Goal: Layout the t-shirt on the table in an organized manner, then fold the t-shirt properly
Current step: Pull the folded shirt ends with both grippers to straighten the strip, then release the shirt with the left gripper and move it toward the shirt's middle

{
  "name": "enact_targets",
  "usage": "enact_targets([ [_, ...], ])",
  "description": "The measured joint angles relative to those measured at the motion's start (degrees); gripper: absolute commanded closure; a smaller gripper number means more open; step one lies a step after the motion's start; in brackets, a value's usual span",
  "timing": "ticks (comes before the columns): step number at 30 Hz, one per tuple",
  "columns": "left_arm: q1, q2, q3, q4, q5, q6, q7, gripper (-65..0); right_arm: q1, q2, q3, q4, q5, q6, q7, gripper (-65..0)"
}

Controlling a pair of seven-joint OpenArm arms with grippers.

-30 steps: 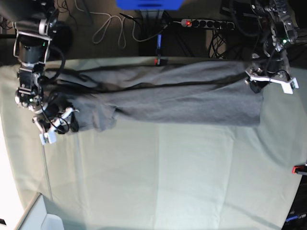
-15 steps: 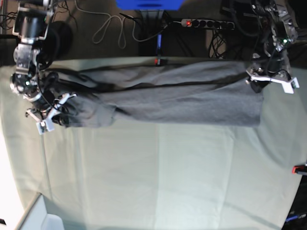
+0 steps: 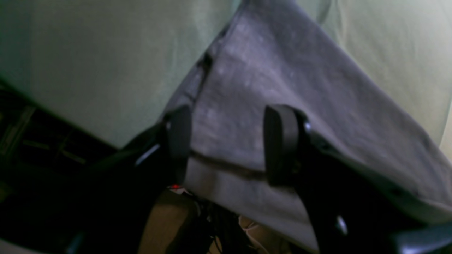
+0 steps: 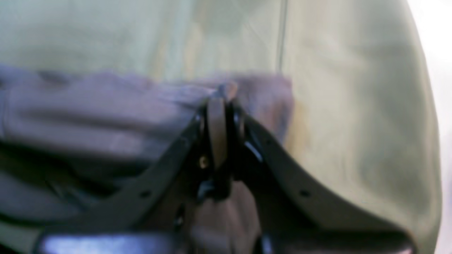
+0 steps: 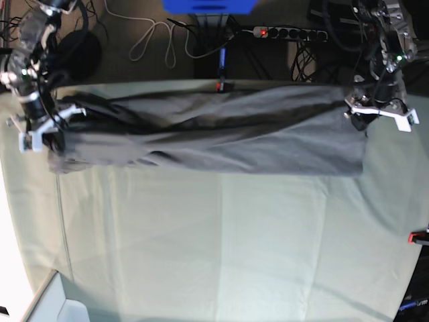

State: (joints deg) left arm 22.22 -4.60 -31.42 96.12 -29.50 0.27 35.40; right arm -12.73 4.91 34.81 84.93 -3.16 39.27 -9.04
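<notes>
Beyond the far edge of the table (image 5: 221,255) we see a black power strip (image 5: 289,32) with a red light, a looping white cable (image 5: 151,37) on the floor, and a blue object (image 5: 208,5) at the top of the overhead view. One red clamp (image 5: 219,86) sits at the middle of the far edge and a second red clamp (image 5: 419,236) at the edge on that view's right. Nothing lies across the open green cloth in front of the shirt.

We count one shirt (image 5: 214,137), one table, two arms, and two clamps in view.

The shirt is pulled into a long grey band along the far side of the table, running almost the full width between the two tools, with long creases and dark folds along its length.

The right tool (image 5: 41,127), on the overhead view's left, has its fingers pressed together on a bunched corner of the shirt; its wrist view shows grey fabric pinched between them, though blurred. The left tool (image 5: 377,111), on the overhead view's right, has its fingers (image 3: 279,141) spread apart, one on each side of the shirt's hemmed end, with fabric filling the gap between them.
</notes>
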Motion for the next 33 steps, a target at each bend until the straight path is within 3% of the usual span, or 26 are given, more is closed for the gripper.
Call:
enact_targets([
  [9,0.0,0.0,0.0,0.0,0.0,0.0,0.0,-32.2,-2.2,-1.5,0.2,-0.1,0.0,0.0,0.5,0.0],
  [13,0.0,0.0,0.0,0.0,0.0,0.0,0.0,-40.2,-2.6,-2.1,-0.5,-0.1,-0.4,0.0,0.2,-0.5],
  [16,0.5,-0.2,0.0,0.0,0.1,0.0,0.0,-45.1,-4.2,-1.4,-2.5,-0.1,-0.6,0.0,0.0,-11.0],
  [20,0.4,-0.2,0.0,0.0,0.4,0.0,0.0,-46.6,-5.7,-1.7,-4.0,-0.5,-0.7,0.0,-0.2,-28.0],
  [23,-0.1,-0.3,-0.4,-0.5,0.4,-0.1,-0.3,-46.7,-5.7,-1.7,-3.4,-0.2,-0.7,-0.1,0.3,-35.4],
  [33,-9.8,-7.8,-1.2,-16.7,0.3,0.0,-0.2,-46.5,-7.3,-1.9,-3.4,-0.2,-0.7,0.0,0.0,-37.0],
])
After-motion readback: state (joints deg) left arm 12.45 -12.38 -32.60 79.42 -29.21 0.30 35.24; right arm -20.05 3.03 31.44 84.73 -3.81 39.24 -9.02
